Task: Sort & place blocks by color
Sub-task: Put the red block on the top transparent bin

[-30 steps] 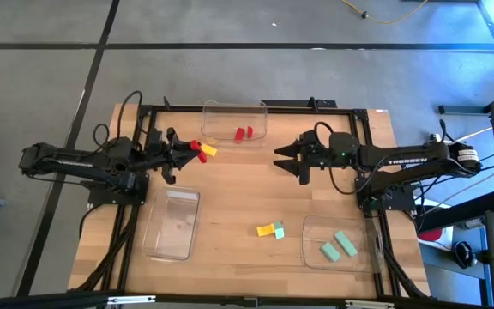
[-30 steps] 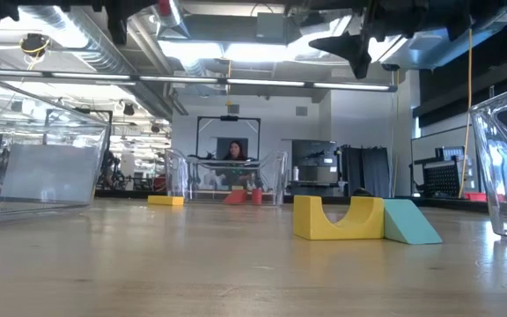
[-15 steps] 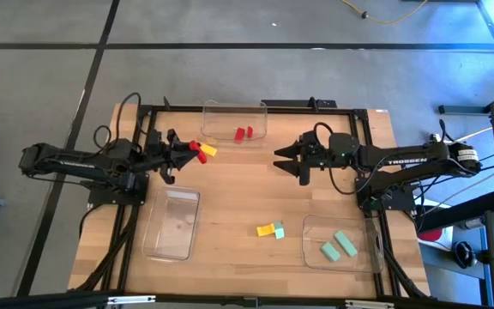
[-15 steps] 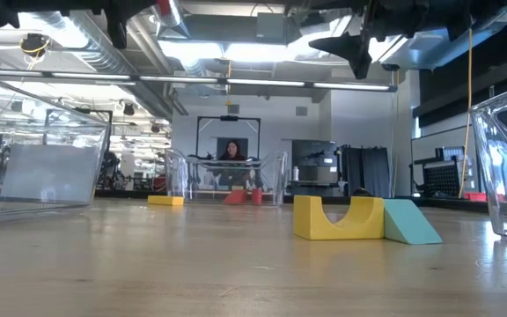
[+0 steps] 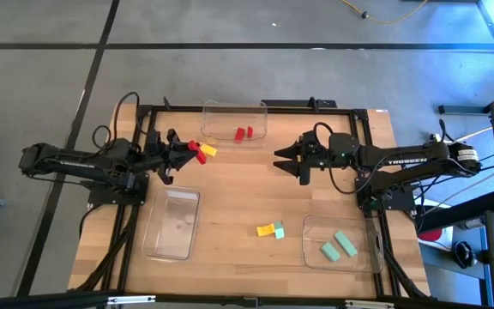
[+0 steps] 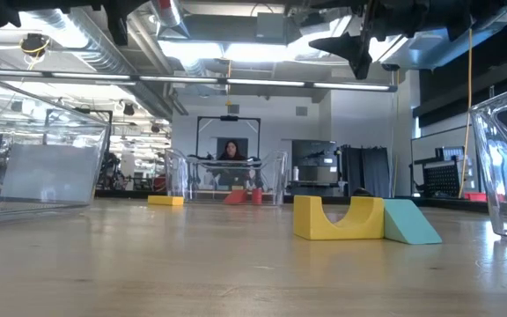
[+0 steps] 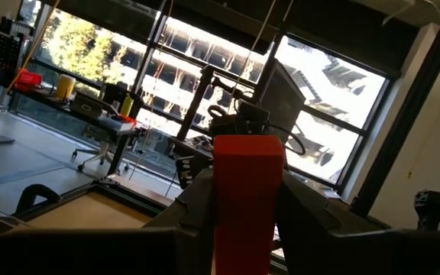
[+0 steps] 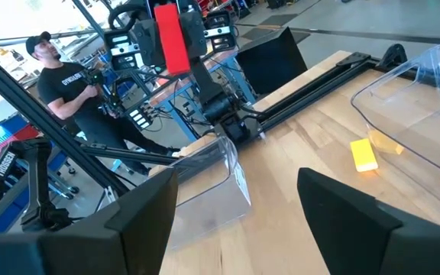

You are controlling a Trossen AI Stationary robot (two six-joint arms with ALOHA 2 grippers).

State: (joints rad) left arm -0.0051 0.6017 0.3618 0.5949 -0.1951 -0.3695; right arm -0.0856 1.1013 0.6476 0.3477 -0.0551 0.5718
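Note:
My left gripper (image 5: 184, 151) hovers over the table's far left part, shut on a red block (image 5: 197, 148). A yellow block (image 5: 208, 151) lies on the table just beside it. The far tray (image 5: 234, 110) holds two red blocks (image 5: 243, 133). My right gripper (image 5: 286, 160) is open, raised over the table's middle, with its fingers pointing at the left gripper. A yellow arch block (image 6: 337, 217) and a teal wedge (image 6: 409, 222) sit side by side on the near middle of the table. Two teal blocks (image 5: 339, 244) lie in the near right tray (image 5: 309, 225). My left gripper pinches the red block between its two fingers, around its middle. The fingers reach in level from the table's left side. The block is lifted clear of the table and stands upright (image 8: 173, 37), its top end rising past the fingers.
A clear tray (image 5: 171, 223) with nothing in it sits near left. Black frame rails (image 5: 256, 107) run along the table's far edge and sides. A person (image 8: 63, 84) stands beyond the table's left side, and another person (image 6: 232, 151) sits far behind the table.

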